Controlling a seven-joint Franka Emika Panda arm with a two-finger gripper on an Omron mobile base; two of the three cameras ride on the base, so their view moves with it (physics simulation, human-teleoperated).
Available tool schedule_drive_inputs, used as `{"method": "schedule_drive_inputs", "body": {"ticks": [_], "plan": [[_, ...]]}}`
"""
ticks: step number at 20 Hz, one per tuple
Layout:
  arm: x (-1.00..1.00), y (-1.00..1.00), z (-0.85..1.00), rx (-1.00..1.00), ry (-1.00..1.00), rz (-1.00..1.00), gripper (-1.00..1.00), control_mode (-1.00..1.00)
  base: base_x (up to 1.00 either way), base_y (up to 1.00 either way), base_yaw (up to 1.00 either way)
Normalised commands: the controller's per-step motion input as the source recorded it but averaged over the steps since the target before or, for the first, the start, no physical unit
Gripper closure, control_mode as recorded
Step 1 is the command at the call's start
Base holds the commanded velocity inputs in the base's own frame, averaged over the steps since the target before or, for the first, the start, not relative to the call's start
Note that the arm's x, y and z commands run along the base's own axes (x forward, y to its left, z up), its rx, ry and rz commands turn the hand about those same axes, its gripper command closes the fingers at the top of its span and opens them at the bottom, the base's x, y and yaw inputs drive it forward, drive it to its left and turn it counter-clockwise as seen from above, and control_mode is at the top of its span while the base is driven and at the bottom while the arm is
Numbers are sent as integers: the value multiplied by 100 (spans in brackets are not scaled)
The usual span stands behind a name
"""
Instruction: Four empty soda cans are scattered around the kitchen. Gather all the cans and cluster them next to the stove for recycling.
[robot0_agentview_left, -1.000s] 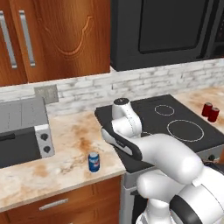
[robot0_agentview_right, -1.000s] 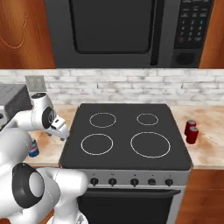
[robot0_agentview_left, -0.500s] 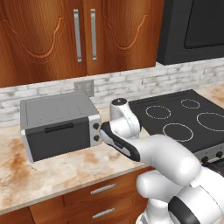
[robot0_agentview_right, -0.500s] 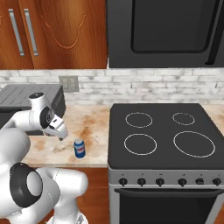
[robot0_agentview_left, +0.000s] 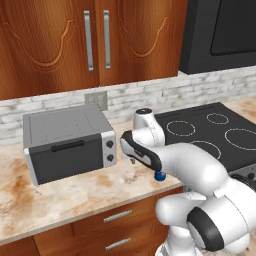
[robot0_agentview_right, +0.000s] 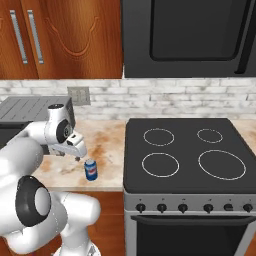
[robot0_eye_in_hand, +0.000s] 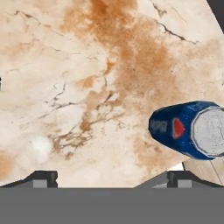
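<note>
With its jaws spread wide and empty, the gripper (robot0_agentview_right: 76, 158) is hovering beside the blue soda can (robot0_agentview_right: 91, 170) near the counter edge left of the stove (robot0_agentview_right: 185, 156), risking knocking it off

Blue can (robot0_agentview_left: 160, 175) mostly hidden behind the arm in left base view, just a sliver of its base showing. Can's right side clipped by the frame edge in hand view. Toaster oven (robot0_agentview_right: 20, 116) cut off at left edge and partly blocked by the arm in right base view. Stove (robot0_agentview_left: 220, 135) cropped at right edge in left base view.
</note>
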Motion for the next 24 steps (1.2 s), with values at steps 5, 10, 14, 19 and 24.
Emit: {"method": "schedule_drive_inputs", "body": {"ticks": [5,10,14,19,24], "plan": [[-6,-12,42,3,19,-1,-100,-100,0,0,0],[-24,-27,0,0,1,0,-100,-100,0,0,0],[-63,-27,-15,0,-4,-3,-100,-100,0,0,0],[12,-38,-13,-1,-8,-5,-100,-100,0,0,0],[45,-39,-11,0,0,0,-100,-100,0,0,0]]}}
